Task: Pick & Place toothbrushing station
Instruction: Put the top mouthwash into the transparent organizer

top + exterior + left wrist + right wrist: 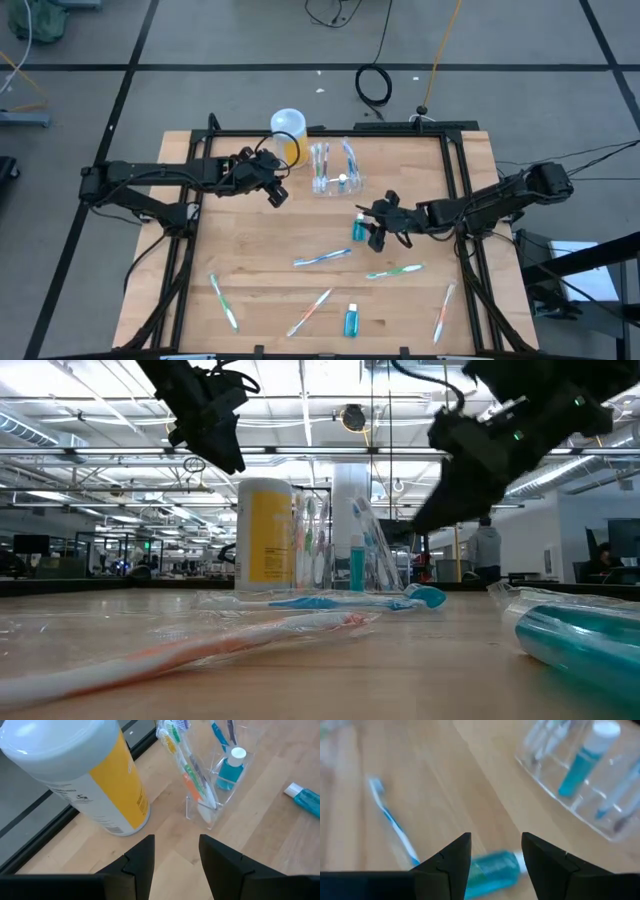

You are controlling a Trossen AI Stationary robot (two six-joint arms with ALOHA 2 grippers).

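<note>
low view, nearest: a wrapped orange-and-white toothbrush [200,645] lies along the wooden table [120,610], and a teal tube [580,635] lies at the table's near right.
next back: a wrapped blue toothbrush [330,600] lies across the middle of the table.
scattered items: the high view shows more wrapped toothbrushes, among them a green one [395,270], and a second teal tube [351,320] just in front of the station.
right gripper: right gripper [495,855] hovers with its fingers apart and nothing between them, above a small teal tube [492,872] lying flat just in front of the station.
toothbrushing station: toothbrushing station [335,172] stands at the back middle of the table, clear plastic, with upright toothbrushes and a teal bottle in its slots.
yellow canister: a yellow-and-white canister [85,780] with a white top stands just beside the station, on its left.
left gripper: left gripper [175,855] hangs to the left of the station and near the canister, fingers apart and empty.
writing: small print on the canister's label is too fine to read.
</note>
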